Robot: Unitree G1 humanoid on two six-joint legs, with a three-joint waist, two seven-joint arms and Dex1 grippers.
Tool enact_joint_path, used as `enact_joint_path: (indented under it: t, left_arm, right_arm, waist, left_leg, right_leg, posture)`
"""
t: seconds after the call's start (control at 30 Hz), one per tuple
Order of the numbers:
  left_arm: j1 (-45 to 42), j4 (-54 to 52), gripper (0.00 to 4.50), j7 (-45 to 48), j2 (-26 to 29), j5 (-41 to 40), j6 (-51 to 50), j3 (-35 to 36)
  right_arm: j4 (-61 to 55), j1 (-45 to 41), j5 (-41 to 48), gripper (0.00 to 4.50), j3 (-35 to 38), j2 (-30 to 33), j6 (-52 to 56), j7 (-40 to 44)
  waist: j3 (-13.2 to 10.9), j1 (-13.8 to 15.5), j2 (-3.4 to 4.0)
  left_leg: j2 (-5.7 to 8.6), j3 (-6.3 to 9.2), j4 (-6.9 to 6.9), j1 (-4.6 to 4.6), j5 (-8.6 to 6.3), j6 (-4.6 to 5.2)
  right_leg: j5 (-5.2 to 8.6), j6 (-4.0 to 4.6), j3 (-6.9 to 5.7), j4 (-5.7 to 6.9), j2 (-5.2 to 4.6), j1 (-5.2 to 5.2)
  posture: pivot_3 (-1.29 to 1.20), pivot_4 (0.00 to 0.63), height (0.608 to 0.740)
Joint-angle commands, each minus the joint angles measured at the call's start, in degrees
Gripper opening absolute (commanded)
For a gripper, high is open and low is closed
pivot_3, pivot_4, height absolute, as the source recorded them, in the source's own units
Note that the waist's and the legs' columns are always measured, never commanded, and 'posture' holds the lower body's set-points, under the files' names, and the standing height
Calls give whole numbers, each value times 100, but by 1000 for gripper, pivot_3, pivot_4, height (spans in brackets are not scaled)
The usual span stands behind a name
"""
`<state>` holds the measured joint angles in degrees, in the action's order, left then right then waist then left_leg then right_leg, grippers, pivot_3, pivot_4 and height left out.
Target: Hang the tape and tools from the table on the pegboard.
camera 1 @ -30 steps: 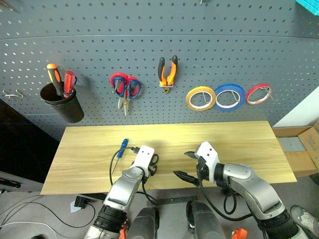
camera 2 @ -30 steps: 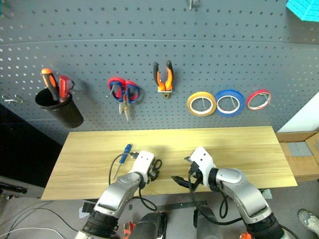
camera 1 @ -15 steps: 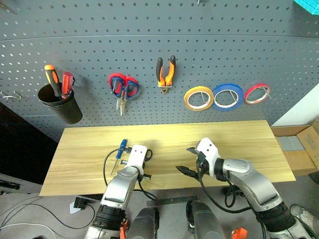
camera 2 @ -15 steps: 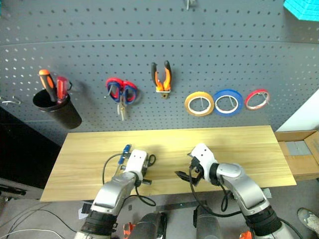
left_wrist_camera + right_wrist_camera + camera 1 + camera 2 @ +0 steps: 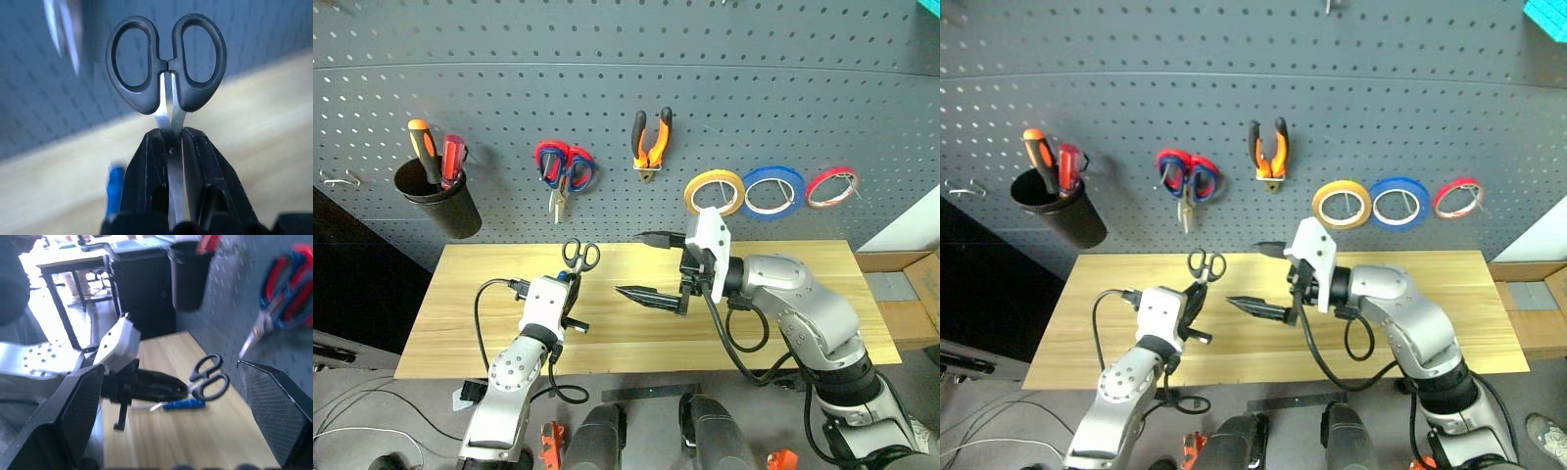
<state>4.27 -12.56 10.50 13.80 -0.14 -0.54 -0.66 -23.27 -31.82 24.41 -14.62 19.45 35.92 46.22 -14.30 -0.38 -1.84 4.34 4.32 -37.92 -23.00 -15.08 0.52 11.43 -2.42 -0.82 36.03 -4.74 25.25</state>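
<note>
One pair of black-handled scissors (image 5: 579, 257) is up off the bench, pinched by the blades in the left gripper (image 5: 169, 142), whose fingers are closed on the steel just below the pivot; the handle loops stick out ahead toward the pegboard (image 5: 607, 59), above the bench's back edge left of its middle. That narrow hold on smooth metal is the main risk: I judge the scissors could pivot or slide out as the arm moves, or the blades could swing apart so the loops no longer line up with a hook. No free hook shows clearly near them, so a loop may miss and the scissors drop onto the bench.

A small blue-handled screwdriver (image 5: 182, 404) lies on the bench (image 5: 783, 333) just beneath the held scissors, still to be hung; a fall could knock it toward the front edge.

The right gripper (image 5: 651, 266) hangs wide open and empty above the middle of the bench, near the left one, so the two could collide. The pliers (image 5: 651, 142), red-and-blue scissors (image 5: 563, 171) and yellow tape (image 5: 715, 192) already hang on the pegboard and could be bumped.
</note>
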Motion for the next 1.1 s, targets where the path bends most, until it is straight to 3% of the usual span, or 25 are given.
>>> enact_joint_path:
  t: [0.03,0.3,0.53,1.1]
  left_arm:
    - [-102,-393,148,-106,-131,75,810,2]
    - [-481,-343,148,-369,-106,529,1178,113]
    - [-822,-638,148,-545,-312,447,531,238]
    - [-1181,-523,148,-622,-408,377,208,463]
  right_arm:
    - [-117,-217,97,4500,-21,-91,-179,72]
    - [184,-372,-85,4500,-139,-80,-488,261]
    - [235,-540,-89,4500,-133,-119,-577,281]
    - [219,-742,-123,4500,-36,-211,-621,88]
  waist:
    - [1,29,0]
    - [9,38,0]
    - [13,35,-2]
    - [37,26,-2]
  left_leg:
    - [-1,1,-1,0,0,0]
    - [-1,-2,-6,3,1,1]
    - [-4,-2,-6,4,2,-1]
    - [-7,-5,-13,6,17,-25]
  right_leg:
    - [-2,1,-2,0,1,-1]
    - [-11,1,-4,4,14,-3]
    - [-26,-3,-3,6,29,0]
    - [-36,1,6,12,47,2]
  posture:
    - [-17,195,740]
    - [-10,184,740]
    - [-11,181,740]
    - [-16,169,740]
